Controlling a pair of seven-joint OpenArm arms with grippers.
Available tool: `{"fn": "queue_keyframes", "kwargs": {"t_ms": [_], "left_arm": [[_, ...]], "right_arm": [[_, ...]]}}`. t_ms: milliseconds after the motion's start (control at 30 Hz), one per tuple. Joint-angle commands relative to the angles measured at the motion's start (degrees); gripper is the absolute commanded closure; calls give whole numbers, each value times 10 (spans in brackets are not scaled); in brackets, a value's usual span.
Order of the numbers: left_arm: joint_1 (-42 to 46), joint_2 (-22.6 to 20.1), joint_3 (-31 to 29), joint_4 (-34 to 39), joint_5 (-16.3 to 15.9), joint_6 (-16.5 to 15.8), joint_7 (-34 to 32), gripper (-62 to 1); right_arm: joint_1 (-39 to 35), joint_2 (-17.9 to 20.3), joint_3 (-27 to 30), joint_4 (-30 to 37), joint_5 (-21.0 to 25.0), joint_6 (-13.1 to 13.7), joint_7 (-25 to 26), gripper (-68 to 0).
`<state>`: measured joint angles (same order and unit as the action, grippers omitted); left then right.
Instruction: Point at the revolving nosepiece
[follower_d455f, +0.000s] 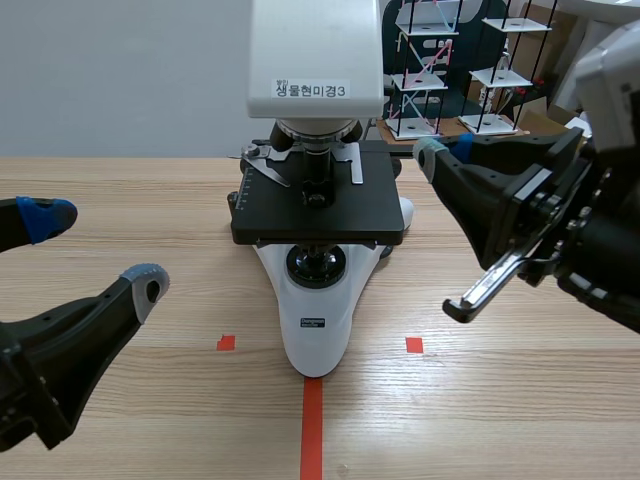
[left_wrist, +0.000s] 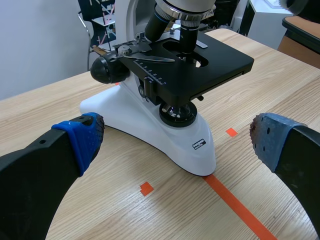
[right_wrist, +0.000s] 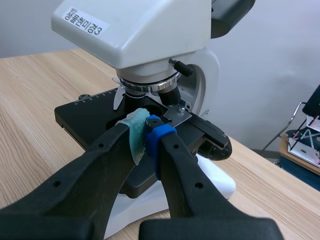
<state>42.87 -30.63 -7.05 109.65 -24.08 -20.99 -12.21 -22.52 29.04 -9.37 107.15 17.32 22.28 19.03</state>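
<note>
Silver revolving nosepiece (right_wrist: 150, 86) | just beyond closed right fingers (right_wrist: 134, 137) | seemingly apart

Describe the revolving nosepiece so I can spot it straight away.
Find the white microscope mid-table. Under its boxy head, above the black stage, sits the nosepiece: a round silvery ring, the only part with dark objectives hanging from it.

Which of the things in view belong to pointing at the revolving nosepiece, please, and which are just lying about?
For the job: microscope; its revolving nosepiece; right arm, jaws shut, close to the microscope.

Lying about: wire racks at the back; left arm, jaws open, off to the side.
</note>
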Motion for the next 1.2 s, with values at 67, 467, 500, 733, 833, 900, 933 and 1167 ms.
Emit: {"fn": "queue_keyframes", "kwargs": {"t_ms": [67,467,500,733,833,900,933,1167], "left_arm": [[1,1,0,7,-4,3,-8,-615],[1,1,0,7,-4,3,-8,-615],[1,1,0,7,-4,3,-8,-615],[1,1,0,7,-4,3,-8,-615],[1,1,0,7,-4,3,-8,-615],[1,1,0,7,-4,3,-8,-615],[1,1,0,7,-4,3,-8,-615],[1,1,0,7,-4,3,-8,-615]], "right_arm": [[32,1,-13,-36,6,-4,9,-17],[75,1,-23,-61,6,-3,30,-17],[75,1,-23,-61,6,-3,32,-17],[75,1,-23,-61,-7,-3,32,-17],[75,1,-23,-61,-7,-3,32,-17],[75,1,-23,-61,-7,-3,32,-17],[75,1,-23,-61,-7,-3,32,-17],[75,1,-23,-61,-7,-3,32,-17]]}}
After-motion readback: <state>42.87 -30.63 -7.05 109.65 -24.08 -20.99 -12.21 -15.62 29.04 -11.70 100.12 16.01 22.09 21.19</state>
